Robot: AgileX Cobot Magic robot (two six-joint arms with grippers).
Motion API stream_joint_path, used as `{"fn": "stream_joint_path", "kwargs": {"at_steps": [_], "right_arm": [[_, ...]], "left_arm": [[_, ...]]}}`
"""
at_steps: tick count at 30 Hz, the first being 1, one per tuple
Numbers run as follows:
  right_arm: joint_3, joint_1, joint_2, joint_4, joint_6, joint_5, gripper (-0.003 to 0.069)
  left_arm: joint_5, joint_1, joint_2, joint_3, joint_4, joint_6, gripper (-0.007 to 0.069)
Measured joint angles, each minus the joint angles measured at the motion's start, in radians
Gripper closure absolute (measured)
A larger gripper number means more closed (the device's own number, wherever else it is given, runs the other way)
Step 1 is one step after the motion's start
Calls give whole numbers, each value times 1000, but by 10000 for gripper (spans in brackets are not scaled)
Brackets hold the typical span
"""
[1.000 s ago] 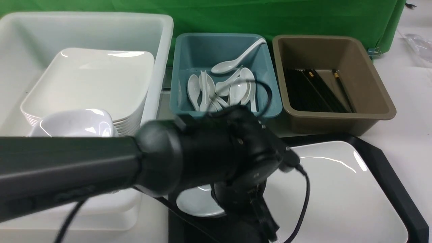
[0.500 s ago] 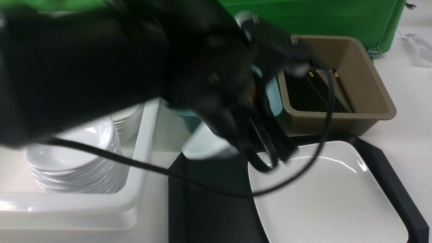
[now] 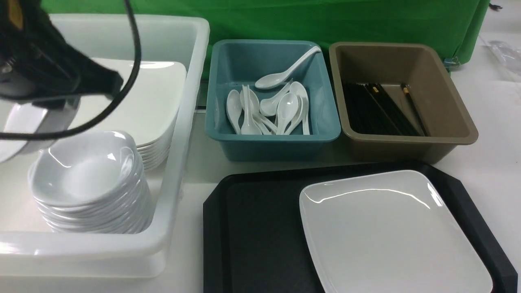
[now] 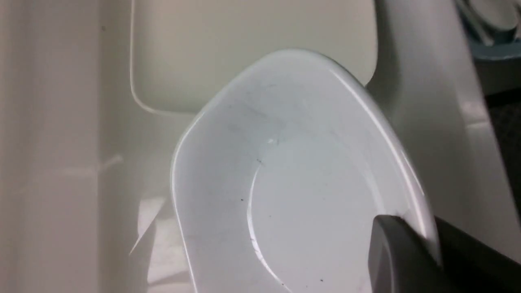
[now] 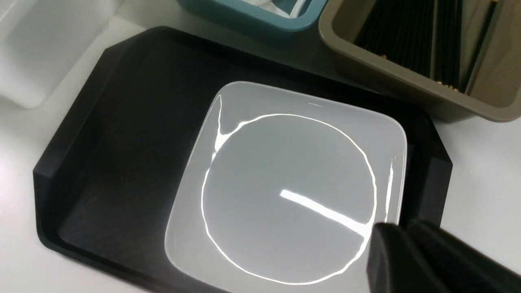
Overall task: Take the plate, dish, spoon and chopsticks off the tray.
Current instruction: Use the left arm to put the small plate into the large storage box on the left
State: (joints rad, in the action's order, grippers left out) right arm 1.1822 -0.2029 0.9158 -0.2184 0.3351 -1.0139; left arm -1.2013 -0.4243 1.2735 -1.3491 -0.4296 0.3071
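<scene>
**A:** Where is the dish point(image 4: 293, 183) sitting?

**B:** It isn't sitting. It is hanging tilted in the left claw point(image 4: 419, 240), which is pinching the rim with one finger inside the bowl and the other behind the wall. It is hovering over the white tub point(image 3: 179, 154), just above the left side of the dish stack point(image 3: 87, 183). A pile of plates point(image 3: 134, 97) is lying behind that.

**A:** How is it going to handle?

**B:** I'm judging it stiff, light and very glossy, so it is likely to be slippery in a rim pinch. It is also looking chippable if it drops onto the stack, so I'm thinking it wants lowering level and nesting gently.

**A:** And the plate point(image 3: 390, 232)?

**B:** It is lying flat on the right half of the tray point(image 3: 252, 228). Its right edge is running close beside the tray's rim. It is wide, shallow and shiny, so I'm expecting it to be heavier and to lever hard against a rim grip.

**A:** So where are you taking hold?

**B:** On the left edge, I'd say, where bare tray floor is leaving room for a finger to get under.

**A:** What is the right claw point(image 5: 407, 244) doing?

**B:** It is hovering over the plate's corner, its fingers standing slightly apart and carrying nothing.

**A:** Is anything else lying on the tray?

**B:** Nothing I'm seeing. Spoons point(image 3: 268, 110) are lying in the blue tub point(image 3: 272, 142) and chopsticks point(image 3: 378, 110) in the brown tub point(image 3: 407, 142), both standing on the desk point(image 3: 496, 134) beyond the tray.
</scene>
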Motion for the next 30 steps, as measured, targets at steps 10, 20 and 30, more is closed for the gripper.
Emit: {"fn": "stream_joint_path", "kwargs": {"at_steps": [10, 20, 30], "right_arm": [[0, 0, 0, -1, 0, 2, 569], [0, 0, 0, -1, 0, 2, 569], [-1, 0, 0, -1, 0, 5, 569]], "left_arm": [[223, 37, 52, 148, 86, -122, 589], [214, 37, 62, 105, 92, -114, 192], [232, 37, 31, -29, 324, -115, 60]]}}
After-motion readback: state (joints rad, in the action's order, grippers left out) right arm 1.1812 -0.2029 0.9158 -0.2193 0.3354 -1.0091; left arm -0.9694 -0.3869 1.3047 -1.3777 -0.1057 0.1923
